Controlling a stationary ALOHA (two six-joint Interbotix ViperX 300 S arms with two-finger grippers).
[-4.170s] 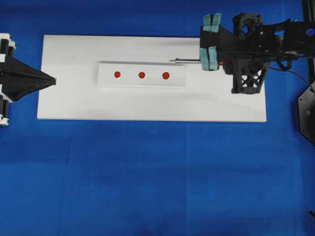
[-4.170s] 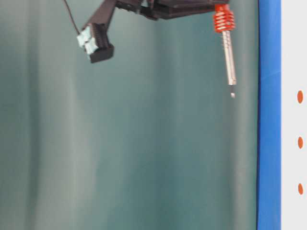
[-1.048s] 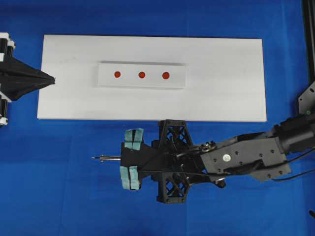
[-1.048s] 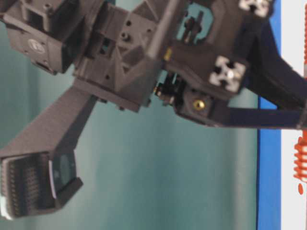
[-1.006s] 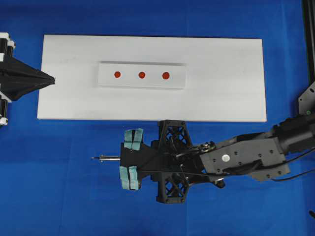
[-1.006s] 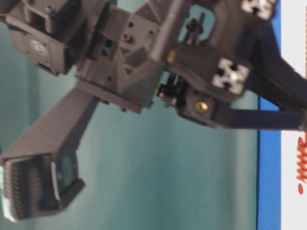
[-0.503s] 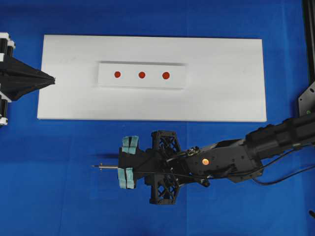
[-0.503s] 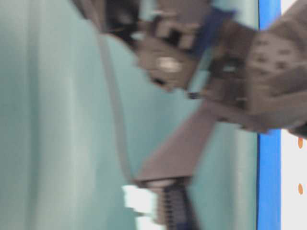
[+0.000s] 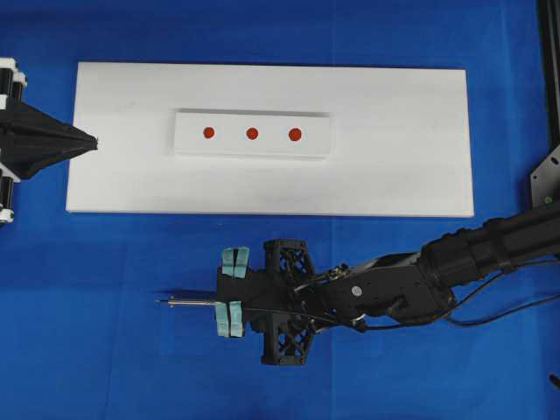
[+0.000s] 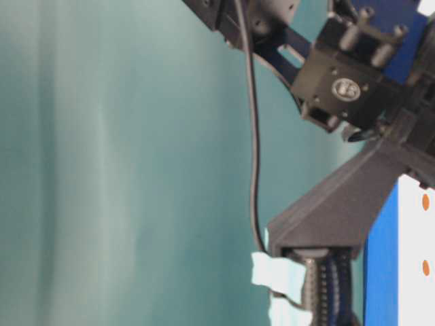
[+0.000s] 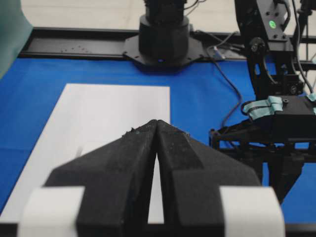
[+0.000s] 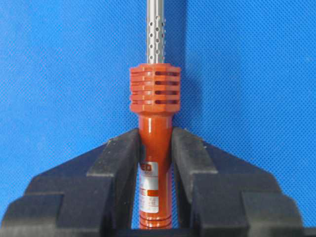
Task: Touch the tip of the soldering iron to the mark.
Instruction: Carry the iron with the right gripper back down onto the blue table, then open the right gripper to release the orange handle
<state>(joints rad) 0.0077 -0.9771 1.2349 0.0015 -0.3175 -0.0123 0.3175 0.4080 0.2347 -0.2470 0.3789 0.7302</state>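
Right gripper [image 12: 155, 148] has its black jaws clamped on the red-orange handle of the slim pen-like soldering iron [image 12: 154, 106]; the perforated silver shaft runs straight out ahead of the jaws and off the top of the wrist view. Overhead, that gripper [image 9: 230, 302] sits over the blue cloth tabletop [image 9: 105, 350], below the long white rectangular board [image 9: 402, 157] and apart from it. Iron shaft [image 9: 188, 303] points toward the left of the overhead view, lying level, tip over bare blue cloth. Whether the tip touches the cloth cannot be told.

Small raised white plate [image 9: 252, 133] sits near the middle of the board, carrying three red dots in a row [image 9: 252, 133]. Iron tip is well apart from all three.

Left gripper [image 9: 83, 140] is at the left end of the board, tip just over its edge. Its black jaws are pressed together with nothing between them [image 11: 157, 131].

Table-level view shows the right arm's black body and a black cord [image 10: 253, 136] hanging against a teal backdrop; iron not visible there.
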